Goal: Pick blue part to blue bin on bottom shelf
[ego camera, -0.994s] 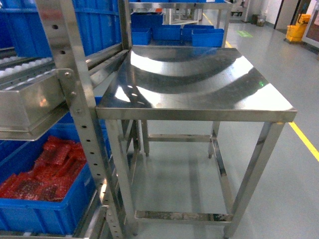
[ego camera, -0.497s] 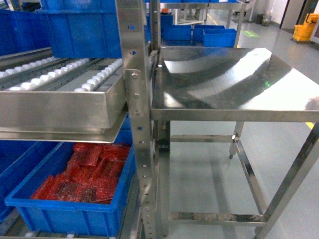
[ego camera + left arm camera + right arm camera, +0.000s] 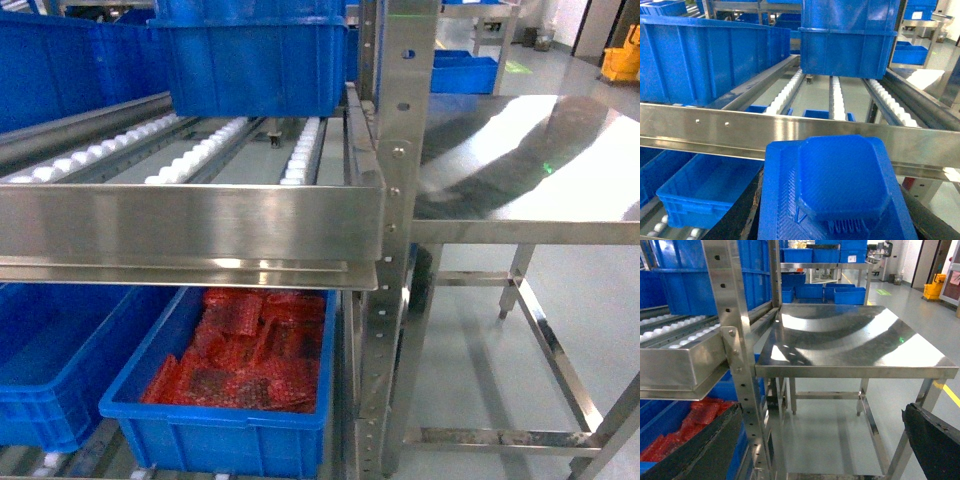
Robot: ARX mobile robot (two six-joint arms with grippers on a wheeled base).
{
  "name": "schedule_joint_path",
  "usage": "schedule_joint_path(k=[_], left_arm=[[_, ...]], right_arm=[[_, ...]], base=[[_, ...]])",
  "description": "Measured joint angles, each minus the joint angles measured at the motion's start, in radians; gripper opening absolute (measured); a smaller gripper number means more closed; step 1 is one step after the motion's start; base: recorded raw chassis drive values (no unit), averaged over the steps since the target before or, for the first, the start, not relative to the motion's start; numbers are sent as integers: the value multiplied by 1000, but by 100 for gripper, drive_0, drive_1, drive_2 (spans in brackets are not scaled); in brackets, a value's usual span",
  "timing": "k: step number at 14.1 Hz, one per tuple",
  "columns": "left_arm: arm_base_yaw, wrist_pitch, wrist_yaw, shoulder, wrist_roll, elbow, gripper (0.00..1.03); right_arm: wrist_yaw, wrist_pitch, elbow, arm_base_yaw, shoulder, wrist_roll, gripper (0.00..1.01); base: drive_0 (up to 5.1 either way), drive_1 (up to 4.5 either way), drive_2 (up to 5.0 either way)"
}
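Observation:
The blue part [image 3: 840,185], a flat tray-like piece with a raised octagonal block, fills the bottom of the left wrist view. My left gripper [image 3: 835,217] is shut on it, with black fingers [image 3: 740,215] showing at either side. It hangs in front of the rack's front rail [image 3: 715,130]. Below that rail an empty blue bin [image 3: 705,192] sits on the bottom shelf [image 3: 660,227]; the head view shows this bin [image 3: 60,370] at the lower left. My right gripper [image 3: 812,445] is open and empty, facing the steel table [image 3: 850,340]. Neither gripper appears in the head view.
A blue bin of red parts [image 3: 240,390] stands beside the empty one. The roller tier above [image 3: 200,150] carries large blue bins [image 3: 255,60]. A perforated steel upright [image 3: 395,250] separates the rack from the steel table [image 3: 540,160] on the right.
The head view has swung left: the rack and its lower bins now fill the frame and the steel table has slid to the right edge.

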Motion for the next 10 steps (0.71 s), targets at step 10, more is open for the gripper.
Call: schedule_joint_path(k=[10], left_arm=[[0, 2, -2, 0, 0, 0, 43]], right_arm=[[0, 5, 0, 0, 0, 0, 98]], base=[[-498, 243, 243]])
